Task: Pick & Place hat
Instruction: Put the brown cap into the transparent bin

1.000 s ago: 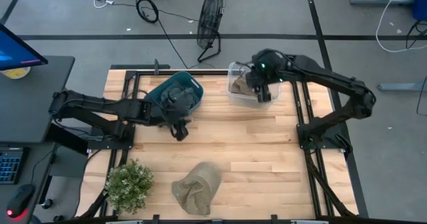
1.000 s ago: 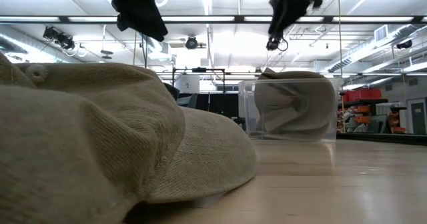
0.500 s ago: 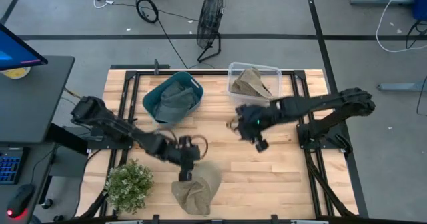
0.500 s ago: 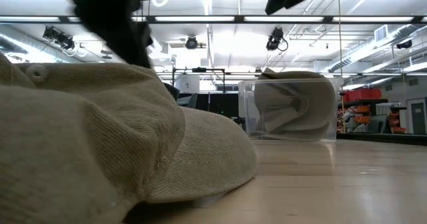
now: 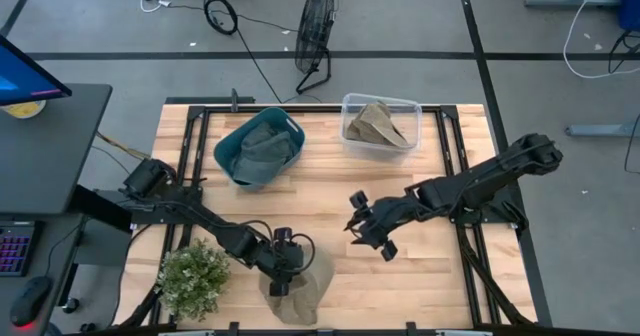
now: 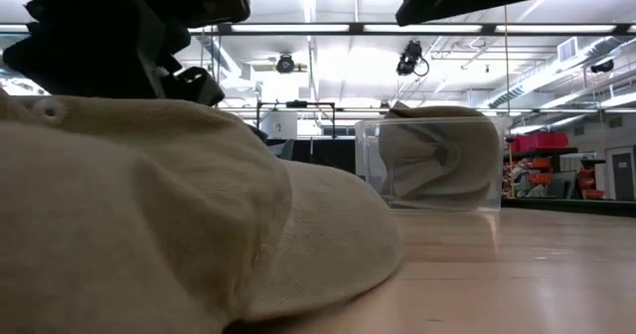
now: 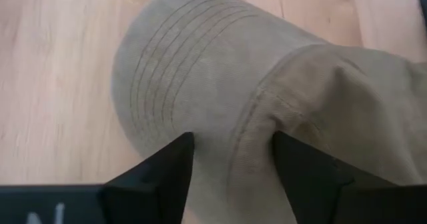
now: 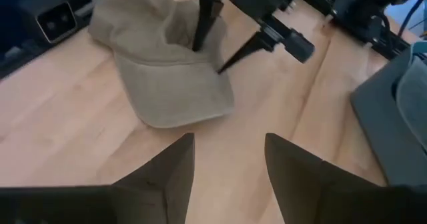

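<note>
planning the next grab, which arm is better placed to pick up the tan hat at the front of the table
Left. The left gripper is already down on the tan hat, its open fingers straddling a fold of the crown. The right gripper hangs open over bare table, apart from the hat.

No legible text, label, brand, number or sign on anything in view.

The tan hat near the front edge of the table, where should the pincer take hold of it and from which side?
Probably on the tan hat's soft crown, at the raised seam ridge, coming straight down from above. The left pincer already stands open astride that fold, while the curved brim arches up off the table. The right pincer hangs open over mid-table.
</note>
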You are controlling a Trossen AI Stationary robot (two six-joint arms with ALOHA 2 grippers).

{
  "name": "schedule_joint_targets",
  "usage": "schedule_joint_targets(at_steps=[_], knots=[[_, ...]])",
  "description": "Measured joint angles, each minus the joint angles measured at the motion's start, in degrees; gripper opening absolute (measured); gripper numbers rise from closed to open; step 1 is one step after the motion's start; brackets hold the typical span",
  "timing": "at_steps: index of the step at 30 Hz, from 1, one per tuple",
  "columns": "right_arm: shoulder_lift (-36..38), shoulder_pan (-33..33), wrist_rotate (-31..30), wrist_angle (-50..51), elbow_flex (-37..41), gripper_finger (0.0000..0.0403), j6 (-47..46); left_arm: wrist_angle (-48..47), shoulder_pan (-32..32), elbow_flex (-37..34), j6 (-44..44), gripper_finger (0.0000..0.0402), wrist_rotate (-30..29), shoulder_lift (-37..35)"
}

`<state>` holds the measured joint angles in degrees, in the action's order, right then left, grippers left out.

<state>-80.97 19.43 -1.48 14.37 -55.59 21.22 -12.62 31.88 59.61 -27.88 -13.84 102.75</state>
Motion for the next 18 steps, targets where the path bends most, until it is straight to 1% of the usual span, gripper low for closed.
schedule_joint_targets(at_steps=[3, 7, 10, 13, 18], knots=[[0.0, 0.61, -0.19, -2.28, 1.22, 0.0185, -1.61, -0.25, 0.22, 0.0, 0.01, 0.0217, -0.05, 0.01], [0.0, 0.58, -0.18, -4.78, 3.11, 0.0185, -2.97, -0.9, 0.9, 0.45, -0.04, 0.0206, 0.1, -1.13], [-0.01, 0.57, -0.21, -4.68, 3.95, 0.0185, -2.92, -0.65, 1.45, 1.75, -1.54, 0.0201, 0.14, -1.63], [-0.04, 0.56, -0.2, -5.34, 4.02, 0.0185, -2.79, -0.35, 1.55, 2.0, -2.03, 0.0201, 0.19, -1.62], [-0.33, 0.56, 0.11, -7.83, 4.02, 0.0185, -2.79, -3.17, 1.44, 1.84, -3.37, 0.0203, 0.12, -1.43]])
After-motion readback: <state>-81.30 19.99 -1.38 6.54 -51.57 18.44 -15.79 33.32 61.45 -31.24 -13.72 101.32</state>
